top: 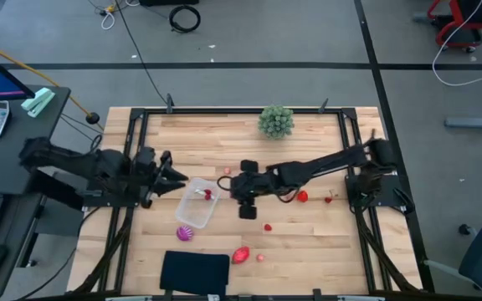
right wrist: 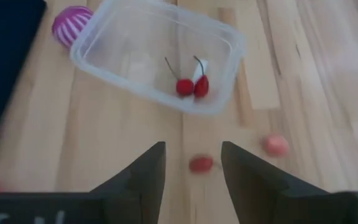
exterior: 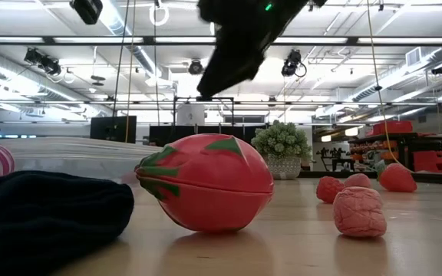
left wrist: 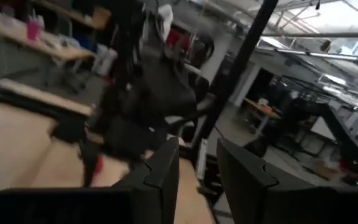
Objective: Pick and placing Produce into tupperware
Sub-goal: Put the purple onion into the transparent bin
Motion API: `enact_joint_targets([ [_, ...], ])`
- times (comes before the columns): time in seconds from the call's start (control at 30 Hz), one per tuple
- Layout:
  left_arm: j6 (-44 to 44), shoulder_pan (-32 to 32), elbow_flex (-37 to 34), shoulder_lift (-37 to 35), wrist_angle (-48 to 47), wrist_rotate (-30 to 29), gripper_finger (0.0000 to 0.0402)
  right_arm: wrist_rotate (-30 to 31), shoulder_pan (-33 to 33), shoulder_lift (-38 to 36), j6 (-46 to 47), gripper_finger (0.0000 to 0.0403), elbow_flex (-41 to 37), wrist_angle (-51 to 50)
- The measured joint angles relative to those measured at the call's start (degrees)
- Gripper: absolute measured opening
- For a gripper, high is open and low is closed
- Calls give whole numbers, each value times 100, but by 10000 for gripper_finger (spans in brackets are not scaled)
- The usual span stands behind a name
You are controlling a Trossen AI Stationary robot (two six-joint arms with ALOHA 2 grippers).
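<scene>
Above mid-table, our right gripper [right wrist: 191,171] hovers with fingers parted and empty, just right of the clear tupperware [top: 196,203], where we count a pair of red cherries [right wrist: 192,85] already lying inside. Directly below the fingers sits a small red berry [right wrist: 201,164] on the bare wood, another [right wrist: 276,145] close by. High above the table by the tub's left edge moves our left gripper [top: 172,176], its fingers spread, holding nothing. Nearer us lie the purple-white ball [top: 185,233], the bigger pink-red piece [top: 241,255] and a black pad [top: 194,272]; a green bushy plant [top: 276,121] stands at the table's [top: 308,242] far edge.
</scene>
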Motion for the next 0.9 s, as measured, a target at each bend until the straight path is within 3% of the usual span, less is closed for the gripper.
enact_joint_targets([
  [0.13,-141,-464,477,584,-395,-370,114,151,162,-429,417,165,2,-736],
  [0.27,-234,-894,978,1184,-1626,-1184,114,407,337,-680,882,165,2,-1406],
  [0.33,-664,-1083,1132,1466,-2197,-1640,114,529,430,-728,1039,165,2,-1622],
  [0.43,-1480,-1356,1282,1833,-2531,-1777,114,727,547,-731,1057,166,2,-1684],
  [0.57,-2284,-1845,1397,2280,-2553,-1860,114,794,603,-718,1057,167,2,-1682],
  [0.77,-3802,-2584,1434,3074,-2600,-2897,114,1147,593,-711,1042,165,2,-1673],
  [0.9,-4881,-2970,1434,3689,-2718,-3281,114,1175,550,-709,946,166,2,-1675],
])
